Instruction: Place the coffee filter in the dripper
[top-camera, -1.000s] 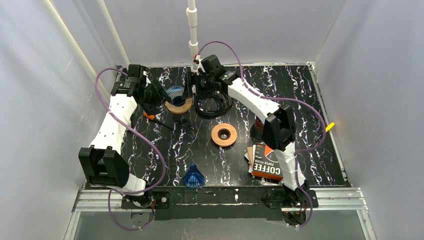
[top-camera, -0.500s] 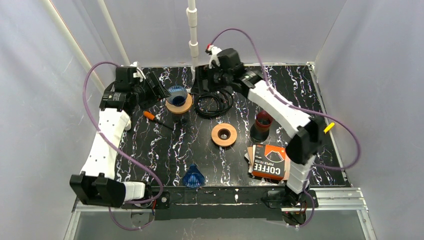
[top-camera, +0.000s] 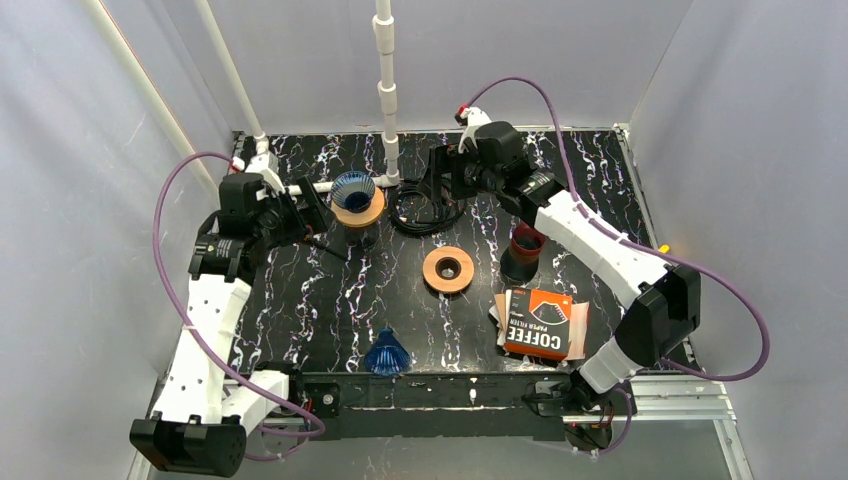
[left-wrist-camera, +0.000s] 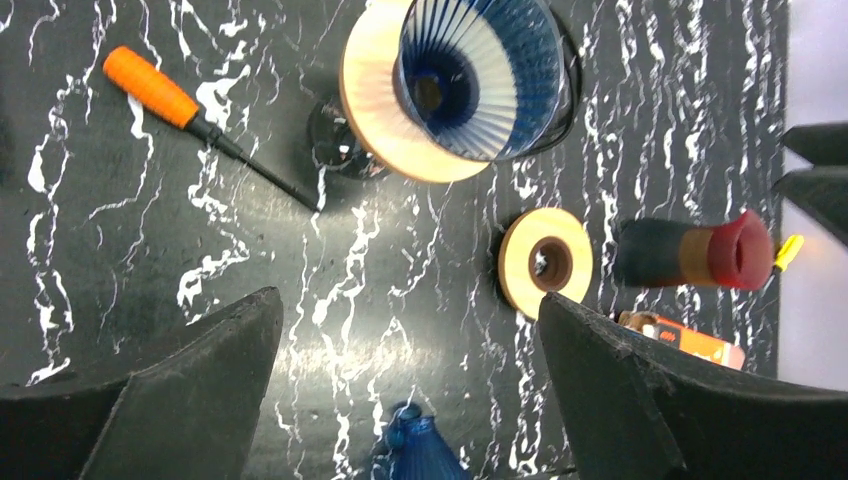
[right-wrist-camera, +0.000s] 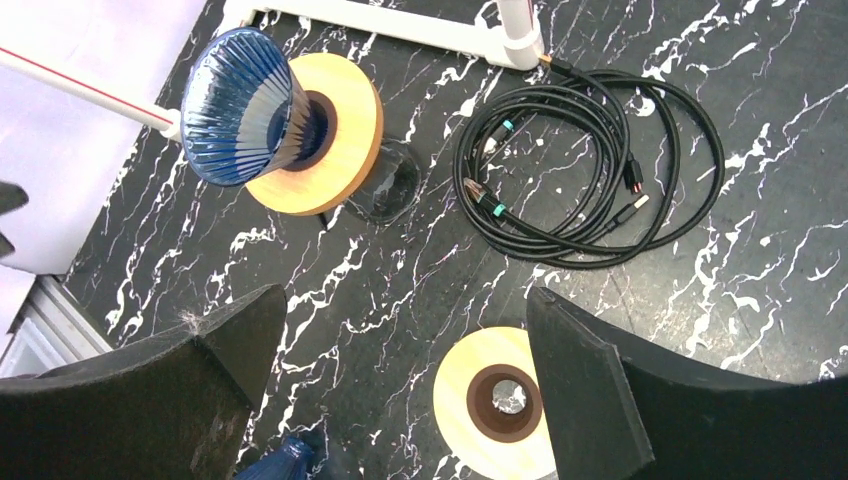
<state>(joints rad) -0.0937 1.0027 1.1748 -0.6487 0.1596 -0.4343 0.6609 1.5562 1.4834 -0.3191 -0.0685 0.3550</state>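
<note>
On the black table, top view: the dripper stands on a wood collar at the far left-centre. The filters are in the pack, near right by the right arm's base and well apart from the dripper. The left gripper is just beside the dripper and the right gripper is over the cable. Finger spread is hard to read from here. A spare dripper sits at the near edge and a loose ring mid-table.

Left wrist: fingers spread wide, nothing between them. It looks straight into the dripper and shows bare blue ribs, no paper, which the top view can't confirm. Only a sliver of the pack shows, at the right edge. The screwdriver is plain here and barely visible from the top.

Right wrist: fingers spread, empty. The dripper is seen side-on and the cable coil is clear. The pack is out of frame.

Step, my judgement: the fetch is not begun. Next, an arm, likely the right, needs to reach the pack, pinch one sheet free, carry it over and seat it in the cone.
</note>
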